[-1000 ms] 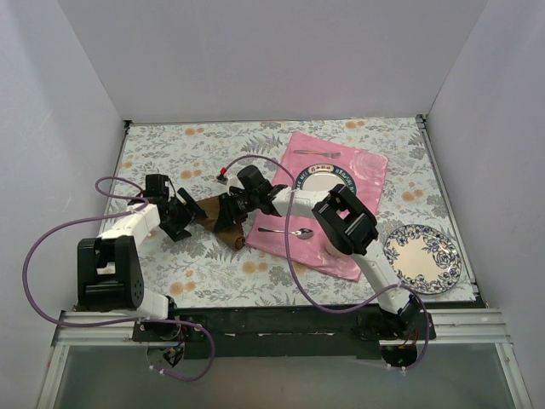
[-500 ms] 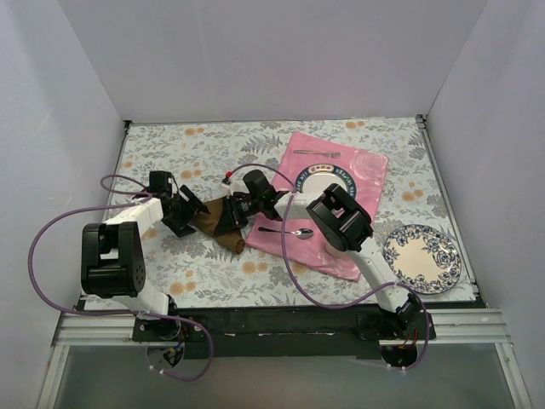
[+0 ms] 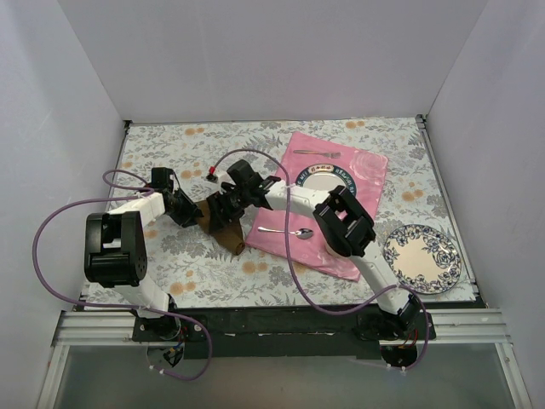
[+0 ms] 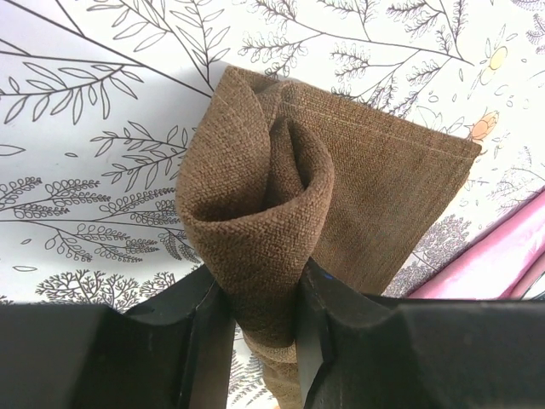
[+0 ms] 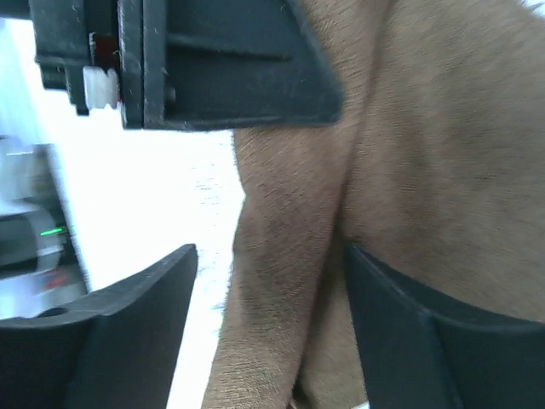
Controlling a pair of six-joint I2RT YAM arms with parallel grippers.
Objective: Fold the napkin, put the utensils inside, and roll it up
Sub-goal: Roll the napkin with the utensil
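**Floral table, two grippers at one brown napkin**

A leaf-and-flower tablecloth (image 3: 187,145) covers the table, with plain white walls (image 3: 255,51) on three sides. Left of the middle we see the napkin (image 3: 228,234), a dark brown cloth lying just beside the near-left edge of the pink mat (image 3: 368,170).

The left gripper (image 3: 194,211) reaches it from the left. Through its wrist camera we see the napkin (image 4: 281,196) folded into a band, its near end curled into a loose roll. The left gripper (image 4: 262,290) is clenched on that roll, a finger against each side.

The right gripper (image 3: 220,211) meets the napkin from the other side. In its wrist view the jaws stand apart, astride a raised ridge of the napkin (image 5: 289,256). A strip of bright table shows between one finger (image 5: 128,332) and the cloth, while the other finger sits against it. A black block (image 5: 213,68) fills the top of that view. It may be the left gripper's body, but the blur keeps us from being sure.

The fork (image 3: 317,153) lies at the far edge of the pink mat. The spoon (image 3: 288,231) lies on the mat's near part, close to the napkin but not touching it. A plate (image 3: 336,173) sits on the mat, partly hidden by the right arm. A second plate (image 3: 421,258) rests on the tablecloth to the right.
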